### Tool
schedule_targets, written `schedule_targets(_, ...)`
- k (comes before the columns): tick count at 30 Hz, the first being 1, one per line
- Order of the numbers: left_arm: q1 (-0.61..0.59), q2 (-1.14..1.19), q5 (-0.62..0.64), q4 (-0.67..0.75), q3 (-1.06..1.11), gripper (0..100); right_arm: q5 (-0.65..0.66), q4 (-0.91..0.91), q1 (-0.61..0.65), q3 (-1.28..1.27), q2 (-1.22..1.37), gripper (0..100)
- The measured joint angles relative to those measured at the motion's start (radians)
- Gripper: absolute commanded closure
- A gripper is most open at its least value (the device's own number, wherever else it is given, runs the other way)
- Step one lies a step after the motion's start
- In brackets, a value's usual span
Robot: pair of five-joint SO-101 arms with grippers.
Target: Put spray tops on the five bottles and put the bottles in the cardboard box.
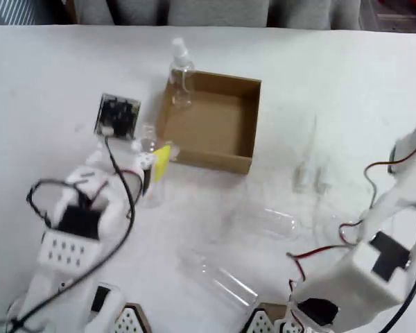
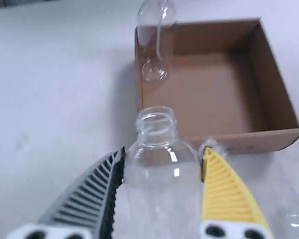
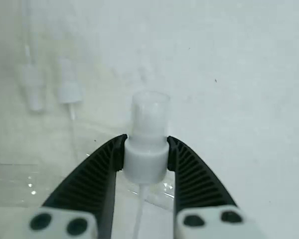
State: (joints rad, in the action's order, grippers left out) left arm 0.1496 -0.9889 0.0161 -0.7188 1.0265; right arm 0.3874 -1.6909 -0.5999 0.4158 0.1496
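A white desk [image 1: 333,69] carries the cardboard box [image 1: 211,161]. The left jaws clamp a bottle [image 2: 159,169], the right jaws a spray top [image 3: 147,149].

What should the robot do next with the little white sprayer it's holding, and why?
The right gripper is shut on the white plastic spray top, and the left gripper is shut on a clear plastic bottle whose neck is open, with no top on. So the next small move is probably to carry the top over and line it up above that neck.
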Motion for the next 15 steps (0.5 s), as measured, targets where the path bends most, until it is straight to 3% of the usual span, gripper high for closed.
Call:
schedule_targets(9, 0.183, -0.358, 0.000, 0.209, 0.226, 98, -0.512, -0.006, 0.258, 0.000, -0.244, 98.2)
schedule_targets(15, 0.190, -0.583, 0.000, 0.364, 0.485, 98, -0.589, 0.023, 0.520, 0.000, -0.388, 98.2)
